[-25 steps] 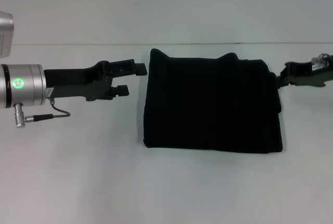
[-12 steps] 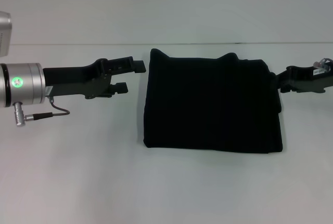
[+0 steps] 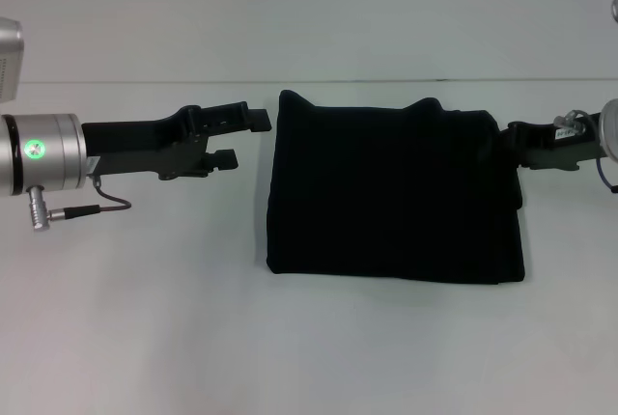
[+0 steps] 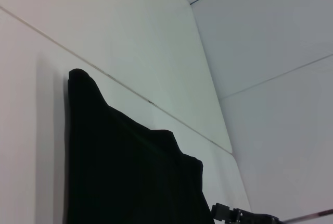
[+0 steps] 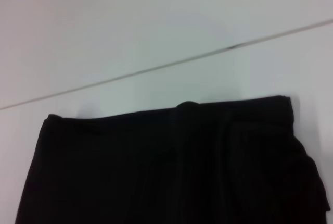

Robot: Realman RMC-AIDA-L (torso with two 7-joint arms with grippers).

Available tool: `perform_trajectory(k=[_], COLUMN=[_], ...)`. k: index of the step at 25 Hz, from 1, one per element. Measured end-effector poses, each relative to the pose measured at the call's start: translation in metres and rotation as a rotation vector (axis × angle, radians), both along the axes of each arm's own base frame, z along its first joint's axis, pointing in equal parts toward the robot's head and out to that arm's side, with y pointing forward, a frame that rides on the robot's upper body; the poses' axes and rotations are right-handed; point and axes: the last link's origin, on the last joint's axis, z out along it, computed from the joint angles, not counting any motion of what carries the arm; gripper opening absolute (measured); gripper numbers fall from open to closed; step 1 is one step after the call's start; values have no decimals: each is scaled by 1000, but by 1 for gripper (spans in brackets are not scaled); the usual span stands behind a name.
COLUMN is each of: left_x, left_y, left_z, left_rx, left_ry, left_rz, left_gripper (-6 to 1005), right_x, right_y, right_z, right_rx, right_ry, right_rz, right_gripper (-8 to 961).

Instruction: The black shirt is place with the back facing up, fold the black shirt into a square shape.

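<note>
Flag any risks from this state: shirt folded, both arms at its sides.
1. The right gripper sits right against the black shirt at its far right corner; pulling away could drag that edge and open the fold.
2. The far edge shows two raised bumps, so the fold is not flat and may slump out of square.
3. The left gripper is open beside the shirt's left edge; any sweep toward it could catch cloth.

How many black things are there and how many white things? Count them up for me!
Black, soft: 1, the folded black cloth shirt.
Black, hard: 2, the left gripper with open fingers beside the shirt's left edge, and the right gripper at its right edge.
White: 1, the flat white table.
Total: 4.
</note>
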Motion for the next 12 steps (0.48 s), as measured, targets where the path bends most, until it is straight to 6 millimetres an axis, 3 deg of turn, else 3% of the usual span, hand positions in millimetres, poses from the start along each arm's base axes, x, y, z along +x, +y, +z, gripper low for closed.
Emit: perform_trajectory(k=[12], left_x=[0], left_y=[3], left_z=[1], left_rx=[13], left_ry=[4], left_rz=[4], left_gripper=[959], right_x=[3], right_y=[1], right_z=[-9], right_rx=[13], right_ry=[-1], right_rz=[-21], right_gripper=[300])
